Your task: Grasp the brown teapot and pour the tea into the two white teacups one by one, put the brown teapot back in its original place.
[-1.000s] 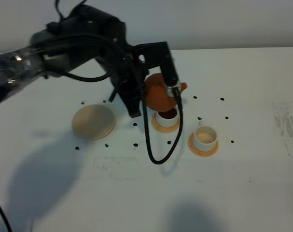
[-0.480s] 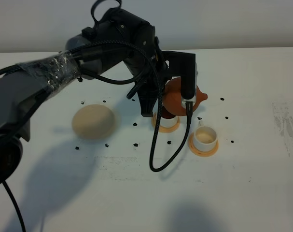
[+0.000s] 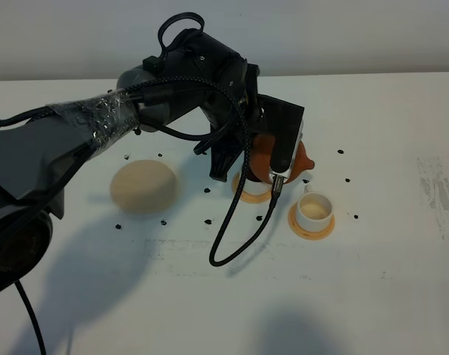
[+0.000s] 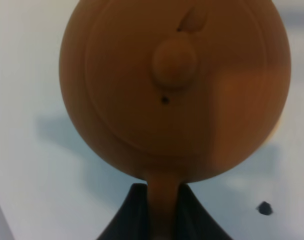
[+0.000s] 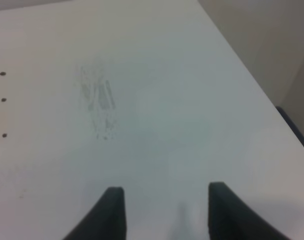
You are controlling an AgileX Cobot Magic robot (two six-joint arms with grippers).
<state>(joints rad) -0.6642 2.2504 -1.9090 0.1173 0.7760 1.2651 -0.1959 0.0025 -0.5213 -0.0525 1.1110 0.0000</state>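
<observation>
Exterior high shows the left gripper (image 4: pixel 162 215) clenched on the handle of the brown teapot (image 3: pixel 262 157), held aloft with its spout near the right-hand white teacup (image 3: pixel 314 209). Pouring there looks next: centre the spout, tilt gently. Right gripper (image 5: pixel 162 210) gapes, idle.

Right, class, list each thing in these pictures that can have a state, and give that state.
brown teapot: lifted, lid on, gripped by its handle.
left gripper: shut on the brown teapot.
right gripper: open, empty.
white teacup: upright on its coaster.
beige disc: bare.
other teacup: hidden from view.
</observation>
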